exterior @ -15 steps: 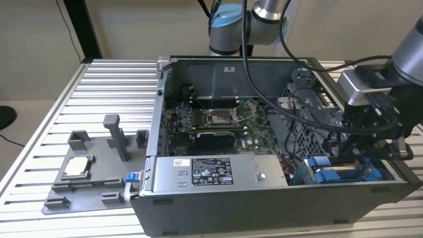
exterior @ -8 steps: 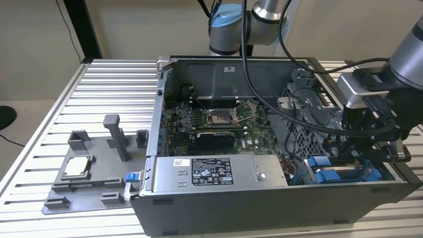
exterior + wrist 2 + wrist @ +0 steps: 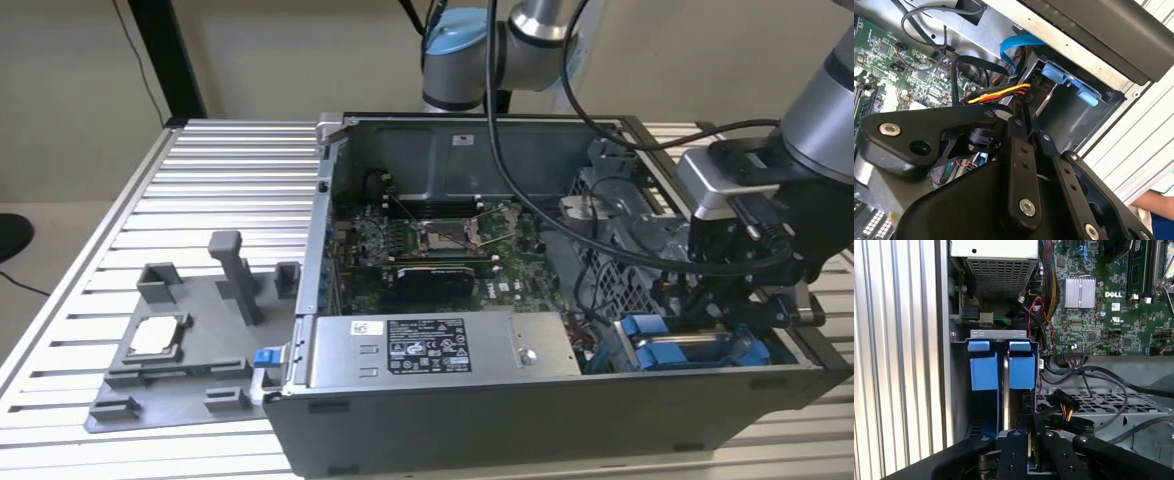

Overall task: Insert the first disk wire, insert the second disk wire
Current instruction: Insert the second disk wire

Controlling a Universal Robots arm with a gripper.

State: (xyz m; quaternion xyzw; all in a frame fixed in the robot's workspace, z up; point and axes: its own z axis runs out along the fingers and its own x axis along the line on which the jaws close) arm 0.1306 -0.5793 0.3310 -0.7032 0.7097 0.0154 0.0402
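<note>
My gripper (image 3: 721, 318) reaches down into the open computer case (image 3: 534, 420) at the exterior view's right, over the disk bay with its two blue carriers (image 3: 984, 371) (image 3: 657, 338). In both wrist views the two black fingers (image 3: 1018, 150) stand close together, and the black plug of a disk wire (image 3: 1004, 93) with yellow, red and black strands sits at their tips. The same plug (image 3: 1060, 404) lies just beside the gripper (image 3: 1032, 434), next to the right-hand blue carrier (image 3: 1022, 371). A flat blue cable (image 3: 1013, 50) curves behind the bay.
The green motherboard (image 3: 427, 245) fills the case's middle, and the grey power supply (image 3: 441, 345) lies along its front wall. Loose black cables (image 3: 1104, 377) cross the perforated drive cage. A grey fixture tray (image 3: 174, 340) with posts stands on the slatted table at the exterior view's left.
</note>
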